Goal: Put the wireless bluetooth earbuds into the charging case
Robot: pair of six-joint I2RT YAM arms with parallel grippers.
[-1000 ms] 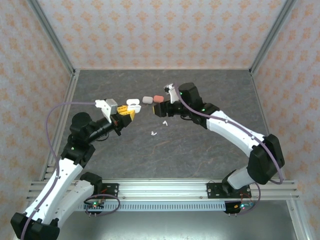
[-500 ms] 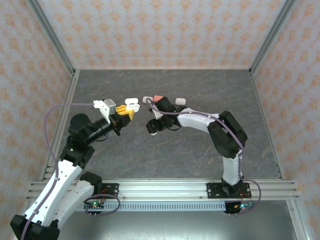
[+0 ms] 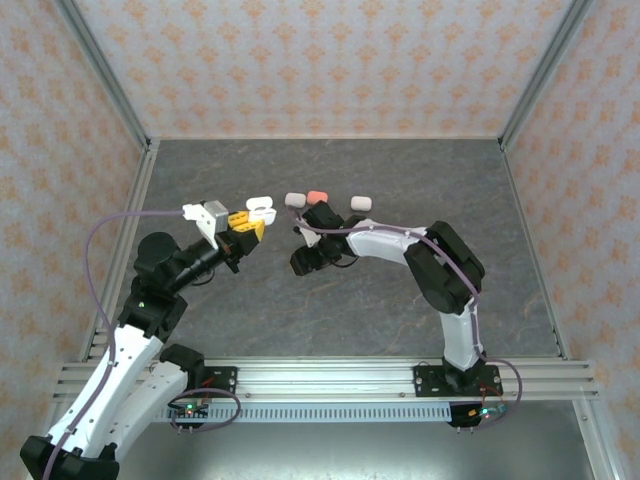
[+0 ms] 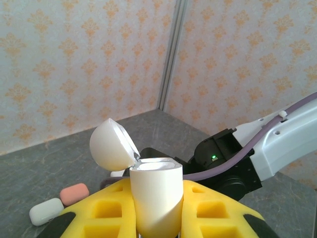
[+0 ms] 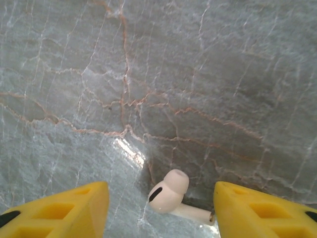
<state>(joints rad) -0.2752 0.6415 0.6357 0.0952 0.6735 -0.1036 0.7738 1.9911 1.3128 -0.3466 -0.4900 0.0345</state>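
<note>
Earbud (image 5: 171, 196): white, flat on the desk (image 5: 148, 74), between the right fingers (image 5: 59, 210), spread wide and empty. Stem along the closing line, tip just beside 1 of them. Right arm nearer. Left fingers (image 4: 106, 210) clamped on the case (image 4: 156, 198), lid open.

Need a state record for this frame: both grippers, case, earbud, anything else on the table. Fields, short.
left gripper: shut on case
case: white, upright between the fingers, lid open and tipped back
right gripper: open, pointed down at the table, fingers either side of the earbud
earbud: white, lying on the table, not clamped
spare cases: pale case, coral case, white case, in a row behind the grippers
step done: none, earbud not yet picked
</note>
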